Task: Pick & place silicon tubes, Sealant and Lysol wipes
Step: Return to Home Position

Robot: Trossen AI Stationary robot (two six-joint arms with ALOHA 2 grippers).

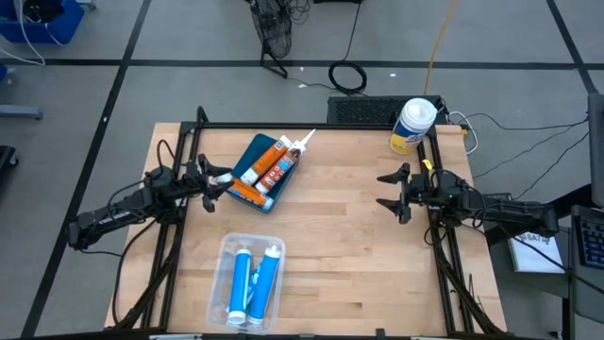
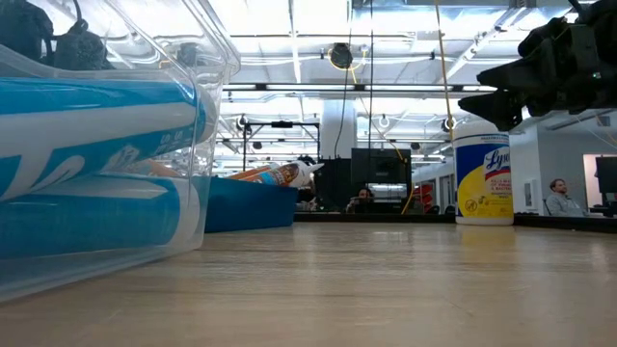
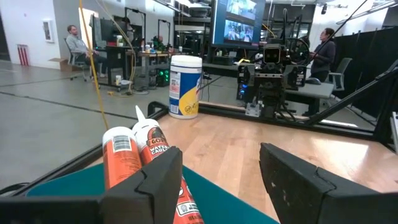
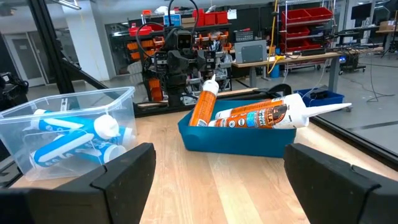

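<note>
Right, both arms sit out at their own sides of the worktop (image 1: pixel 340 246), and neither hand holds anything. The left hand (image 1: pixel 226 183) is about half open, just beside the blue bin (image 1: pixel 252 154) where the orange tubes (image 1: pixel 276 168) lie. The right hand (image 1: pixel 380 190) is spread wider, fingers aimed across the boards toward the middle.

Now the one to watch: the wipes canister (image 1: pixel 413 126) stands upright at the far right corner of the worktop, long axis vertical, close against the frame post. It lies off to the side of the right hand, toward the far edge, not in front of the fingers. By my reading the right arm is clearly the nearer one and would have to turn toward that corner. The left hand is well apart from it, with the whole worktop between.

Down at the near edge, the clear bin (image 1: pixel 225 274) holds the blue tubes (image 1: pixel 242 283).

What is hard to read: the right wrist view does not catch the canister at all. From above, the white lid does not cover its base, so its footing at the corner can be judged there. In the low view the clear bin blocks the left side.
</note>
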